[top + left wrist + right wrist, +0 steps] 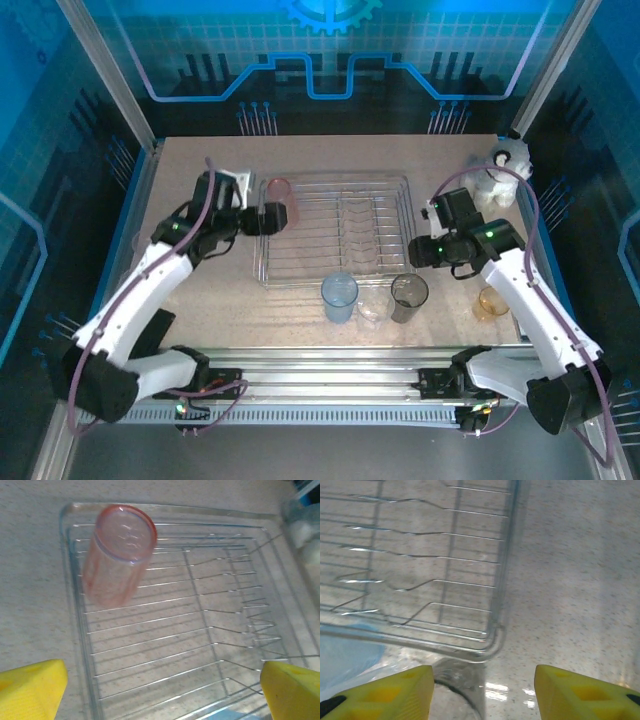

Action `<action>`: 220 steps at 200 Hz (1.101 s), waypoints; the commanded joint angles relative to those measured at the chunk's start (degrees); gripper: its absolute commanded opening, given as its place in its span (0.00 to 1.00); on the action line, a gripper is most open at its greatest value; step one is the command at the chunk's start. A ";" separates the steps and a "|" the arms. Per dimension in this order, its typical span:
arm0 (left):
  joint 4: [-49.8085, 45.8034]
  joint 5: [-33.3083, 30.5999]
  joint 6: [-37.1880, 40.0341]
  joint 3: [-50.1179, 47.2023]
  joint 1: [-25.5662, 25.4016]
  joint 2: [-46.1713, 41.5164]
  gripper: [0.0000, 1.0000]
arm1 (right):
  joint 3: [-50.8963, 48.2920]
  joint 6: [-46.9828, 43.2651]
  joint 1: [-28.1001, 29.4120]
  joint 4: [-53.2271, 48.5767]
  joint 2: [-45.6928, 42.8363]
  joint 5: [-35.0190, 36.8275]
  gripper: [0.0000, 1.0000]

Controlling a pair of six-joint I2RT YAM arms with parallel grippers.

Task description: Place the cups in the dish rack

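Pink cup (280, 200) sits inside the dish rack (335, 262), tucked into the corner at 10 o'clock as seen from overhead, with the table's far edge at 12. Whether it stands mouth up or mouth down cannot be told. The silver wire rack lies at the middle of the speckled table (230, 290).

Four more tumblers wait outside the rack. Along its 6 o'clock side, a blue cup (339, 297), a clear cup (373, 306) and a smoky grey cup (409, 297) stand upright in a tight row. An amber cup (491, 302) stands apart from them toward 4 o'clock, beside the right arm. A white plush toy (503, 170) sits in the table's 2 o'clock corner.

The left gripper (160, 695) hovers at the rack's 9 o'clock side. Its yellow fingertips (31, 689) are spread wide and hold nothing, and the pink cup lies ahead of them, toward 11 o'clock in the wrist view, not between them.

The right gripper (482, 692) hangs at the rack's 3 o'clock side, aimed down at the near-right corner. Its fingers (585, 690) are also parted and empty. Below the gap between them is the rim of the grey cup, with a blue tint at 8 o'clock.
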 commanded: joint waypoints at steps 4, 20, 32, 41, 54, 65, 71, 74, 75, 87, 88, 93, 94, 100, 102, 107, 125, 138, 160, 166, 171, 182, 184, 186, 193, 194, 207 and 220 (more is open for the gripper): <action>11.45 8.23 -4.71 -10.15 0.19 -7.62 0.99 | 4.21 0.40 6.51 -0.86 1.41 -2.52 0.56; 12.66 7.95 -5.70 -16.16 0.05 -13.04 0.99 | 6.89 -0.14 10.61 -1.56 4.35 -2.19 0.55; 12.83 7.49 -5.86 -19.81 0.00 -16.96 0.99 | 8.79 -0.73 13.38 -1.79 6.73 -2.17 0.55; 12.87 6.72 -6.54 -21.96 0.00 -19.86 0.99 | 9.83 -1.22 15.23 -1.92 8.66 -1.88 0.56; 14.83 6.79 -8.41 -24.72 -0.09 -23.57 0.99 | 11.33 -2.13 17.67 -2.02 11.34 -1.77 0.56; 15.37 6.48 -9.67 -26.15 -0.02 -26.16 0.99 | 12.56 -2.96 19.42 -2.29 13.69 -1.86 0.55; 15.39 6.24 -10.08 -26.67 -0.09 -27.43 0.99 | 13.30 -3.44 20.44 -2.53 14.92 -1.70 0.55; 15.42 6.23 -10.25 -26.88 -0.09 -28.01 0.99 | 13.62 -3.67 20.90 -2.64 15.56 -1.70 0.55; 15.39 6.18 -10.30 -26.95 -0.09 -28.21 0.99 | 13.75 -3.75 21.09 -2.70 15.75 -1.65 0.55; 14.96 5.80 -10.64 -27.44 -0.09 -29.96 0.99 | 15.16 -4.89 22.91 -3.21 18.05 -1.19 0.55; 14.90 5.75 -10.63 -27.46 -0.09 -30.06 0.99 | 15.23 -4.94 23.02 -3.29 18.26 -1.14 0.55; 14.72 5.70 -10.71 -27.54 -0.09 -30.68 0.99 | 15.86 -5.27 23.69 -3.66 19.16 -0.87 0.55; 14.65 5.70 -10.71 -27.50 -0.05 -30.73 0.99 | 15.98 -5.35 23.85 -3.73 19.30 -0.80 0.55; 14.38 5.86 -10.70 -27.47 -0.09 -31.24 0.99 | 16.76 -5.65 24.60 -4.19 20.33 -0.58 0.56; 14.33 5.94 -10.74 -27.47 -0.09 -31.31 0.99 | 17.02 -5.74 24.84 -4.24 20.59 -0.49 0.56; 14.11 6.03 -10.85 -27.39 -0.09 -31.62 0.99 | 17.65 -5.90 25.33 -4.70 21.39 -0.08 0.56; 13.87 6.63 -11.03 -27.21 -0.09 -32.16 0.99 | 19.63 -6.46 26.53 -6.45 24.14 1.20 0.56; 13.95 7.07 -11.10 -27.21 -0.09 -32.35 0.99 | 20.36 -6.95 27.10 -7.46 25.63 1.90 0.56; 14.14 7.53 -11.09 -27.21 -0.09 -32.71 0.99 | 20.49 -7.51 27.46 -8.43 27.24 2.02 0.57; 14.23 7.48 -11.15 -27.21 -0.09 -32.76 0.99 | 20.31 -7.62 27.57 -8.39 27.46 1.71 0.57; 14.23 7.45 -11.14 -27.29 -0.09 -32.88 0.99 | 20.14 -7.71 27.60 -8.31 27.56 1.45 0.57; 14.14 7.37 -11.15 -27.37 -0.09 -32.96 0.99 | 19.63 -7.88 27.75 -7.96 27.74 0.50 0.57; 14.14 7.37 -11.18 -27.38 -0.09 -32.97 0.99 | 19.50 -8.01 27.73 -7.88 27.85 0.39 0.57; 14.14 7.37 -11.17 -27.38 -0.09 -32.98 0.99 | 19.47 -8.03 27.79 -7.80 27.83 0.34 0.57; 14.14 7.35 -11.23 -27.47 -0.09 -32.98 0.99 | 19.22 -8.07 27.79 -7.68 27.95 0.09 0.56; 14.14 7.32 -11.23 -27.47 -0.09 -32.98 0.99 | 19.15 -8.07 27.79 -7.68 28.00 0.07 0.56; 14.05 7.45 -11.35 -27.64 -0.09 -32.98 0.99 | 18.91 -8.31 27.85 -7.55 28.31 -0.45 0.55; 13.91 7.44 -11.42 -27.73 -0.08 -32.98 0.99 | 18.86 -8.49 27.91 -7.42 28.69 -1.04 0.52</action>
